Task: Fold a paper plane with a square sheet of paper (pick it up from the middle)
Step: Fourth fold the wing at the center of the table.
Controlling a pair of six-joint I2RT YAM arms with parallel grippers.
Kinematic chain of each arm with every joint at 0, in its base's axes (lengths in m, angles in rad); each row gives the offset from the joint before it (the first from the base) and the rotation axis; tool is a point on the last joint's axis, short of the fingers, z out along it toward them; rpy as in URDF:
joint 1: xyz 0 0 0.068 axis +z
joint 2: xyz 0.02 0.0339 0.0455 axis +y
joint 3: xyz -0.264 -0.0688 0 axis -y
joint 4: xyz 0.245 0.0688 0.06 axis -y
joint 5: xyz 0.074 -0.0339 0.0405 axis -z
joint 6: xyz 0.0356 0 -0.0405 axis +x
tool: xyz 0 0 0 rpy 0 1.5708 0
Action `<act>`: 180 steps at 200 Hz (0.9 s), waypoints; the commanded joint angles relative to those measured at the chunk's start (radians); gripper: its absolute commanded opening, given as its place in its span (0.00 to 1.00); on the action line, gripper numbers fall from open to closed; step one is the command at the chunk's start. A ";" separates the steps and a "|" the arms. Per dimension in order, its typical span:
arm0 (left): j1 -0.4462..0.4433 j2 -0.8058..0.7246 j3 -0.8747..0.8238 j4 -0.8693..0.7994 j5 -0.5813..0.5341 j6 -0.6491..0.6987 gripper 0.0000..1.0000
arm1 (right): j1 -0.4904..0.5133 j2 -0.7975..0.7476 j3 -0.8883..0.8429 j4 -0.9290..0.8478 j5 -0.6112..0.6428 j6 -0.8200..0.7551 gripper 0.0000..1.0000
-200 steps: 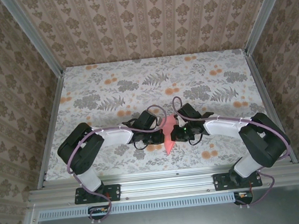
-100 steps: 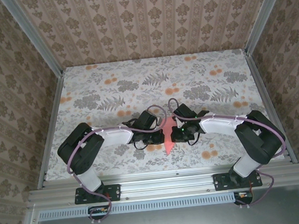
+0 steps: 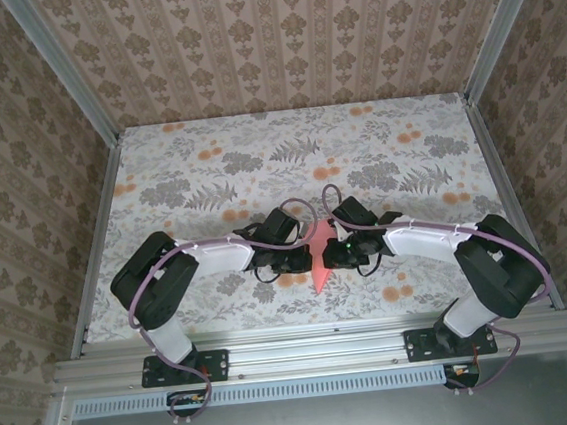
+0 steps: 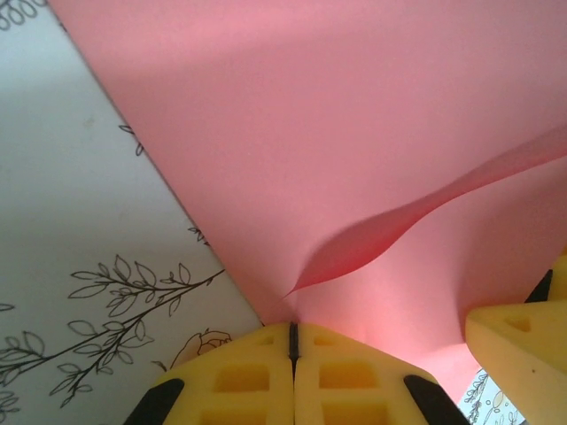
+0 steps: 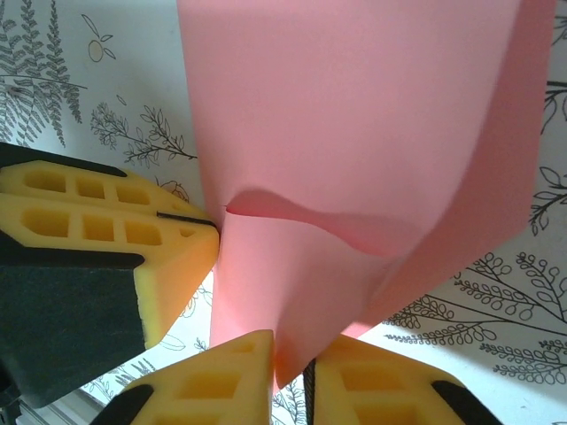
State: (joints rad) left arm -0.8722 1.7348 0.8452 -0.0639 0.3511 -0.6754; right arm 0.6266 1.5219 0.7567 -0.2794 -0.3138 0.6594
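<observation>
**Pink fold pinched between two yellow claws**

The paper plane (image 3: 320,265) sits low in the centre of the overhead view. It is a slim salmon-pink wedge, wider at the top and narrowing to a point toward the bottom edge. Close up, the paper is thin, matte and smooth. It has sharp straight edges, and one loose layer bows up in a soft curved lip across the lower middle of both wrist views.

The left gripper (image 4: 292,343) is clenched. Its two yellow foam fingers, moulded with square hollows, meet at a thin dark seam at the bottom of its own view, and the paper's edge runs into that seam. A corner of another yellow finger (image 4: 523,350) shows at the lower right.

The right gripper (image 5: 291,359) has the paper's narrow end tucked between its fingertips at the bottom of its view. A thin dark slit shows beside the paper, so I cannot tell whether the pads press on it. The left claw's fingers (image 5: 97,217) come in from the left of that view.

Beneath lies a tablecloth (image 3: 259,165) printed with grey ferns, leaves and small orange flowers. Patterned beige wallpaper (image 3: 276,32) lines the walls, and an aluminium rail (image 3: 317,348) runs along the bottom. From overhead, the black wrists and looping lilac cables (image 3: 308,208) crowd both sides of the paper and hide its edges.
</observation>
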 commanded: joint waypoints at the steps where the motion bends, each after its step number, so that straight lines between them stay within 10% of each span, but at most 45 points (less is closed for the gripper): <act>1: -0.009 0.051 0.003 -0.037 -0.053 0.031 0.06 | 0.005 0.011 0.031 -0.041 0.019 -0.010 0.16; 180: -0.013 0.050 -0.003 -0.018 -0.034 0.022 0.06 | 0.047 0.065 0.115 -0.109 0.057 -0.032 0.12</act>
State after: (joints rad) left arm -0.8757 1.7355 0.8471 -0.0654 0.3504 -0.6712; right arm 0.6659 1.5738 0.8509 -0.3851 -0.2424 0.6273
